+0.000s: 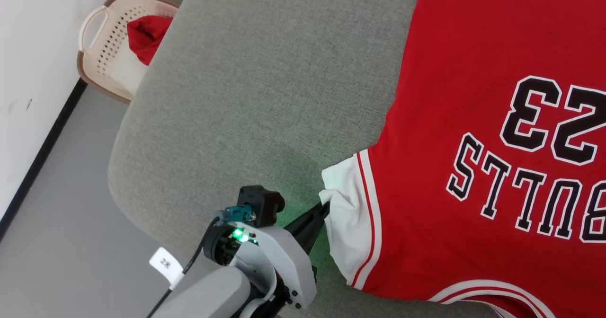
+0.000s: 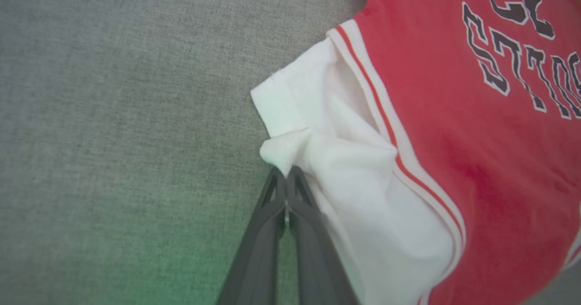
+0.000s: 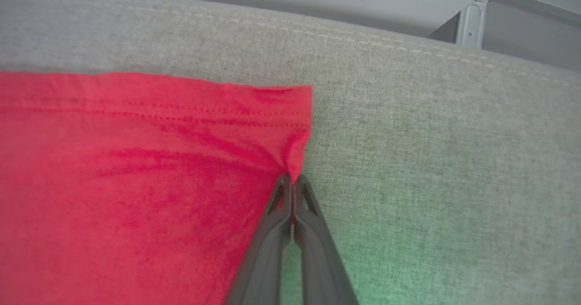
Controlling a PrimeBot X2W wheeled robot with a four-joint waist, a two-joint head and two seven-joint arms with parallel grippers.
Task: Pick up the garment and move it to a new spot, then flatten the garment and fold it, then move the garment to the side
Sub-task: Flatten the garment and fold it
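The garment (image 1: 473, 95) is lying spread flat on the grey fabric-covered surface (image 1: 260, 95), with its chest lettering facing up and reading upside down in the head view. The left gripper (image 2: 286, 172) is being held at the outer edge of the white sleeve (image 2: 354, 159). Its fingers (image 2: 272, 205) are pressed together, and a bunched fold of sleeve cloth is being pinched at their tips, as far as can be judged from the puckering there. The right gripper (image 3: 290, 180) is being held at a bottom corner of the garment, just below the stitched hem (image 3: 181, 114). Its fingers are clenched on the red fabric, which is being gathered into small creases at the tips. Past the surface's far left edge, a pale perforated basket (image 1: 111, 48) is standing on the floor (image 1: 57, 214), with a plain red cloth (image 1: 147, 36) lying in it.
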